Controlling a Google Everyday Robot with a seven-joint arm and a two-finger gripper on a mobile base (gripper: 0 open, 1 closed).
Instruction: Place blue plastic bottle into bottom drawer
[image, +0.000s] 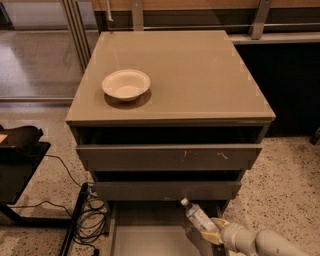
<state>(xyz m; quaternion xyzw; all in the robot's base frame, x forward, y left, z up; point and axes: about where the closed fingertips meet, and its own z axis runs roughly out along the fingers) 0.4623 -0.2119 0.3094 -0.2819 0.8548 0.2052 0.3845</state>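
The blue plastic bottle (198, 217) is clear with a white cap and a pale label. It is held tilted, cap toward the upper left, over the open bottom drawer (145, 235) of the taupe cabinet (170, 75). My gripper (212, 233) comes in from the lower right on a pale grey arm and is shut on the bottle's lower end. The drawer's grey floor shows below the bottle; its front end is cut off by the frame edge.
A white bowl (126, 84) sits on the cabinet top at the left. The top drawer (170, 156) and the middle drawer (167, 190) stand slightly out. Black cables (92, 217) and a black stand (22, 150) lie on the floor at the left.
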